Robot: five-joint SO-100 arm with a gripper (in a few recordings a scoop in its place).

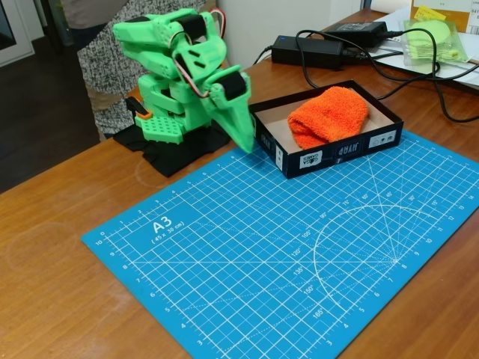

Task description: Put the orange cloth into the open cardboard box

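The orange cloth, a fluffy rolled bundle, lies inside the open cardboard box, which has dark outer walls with white logos and a beige inside. The box stands at the far edge of the blue cutting mat. My green gripper points down just left of the box's near left corner, its tip low over the mat. Its fingers look pressed together with nothing between them. The arm is folded back over its base.
A blue A3 cutting mat covers the wooden table. Two black power adapters with cables lie behind the box. A pale yellow-green cloth in clear wrap sits at the far right. A person stands behind the arm at the top left.
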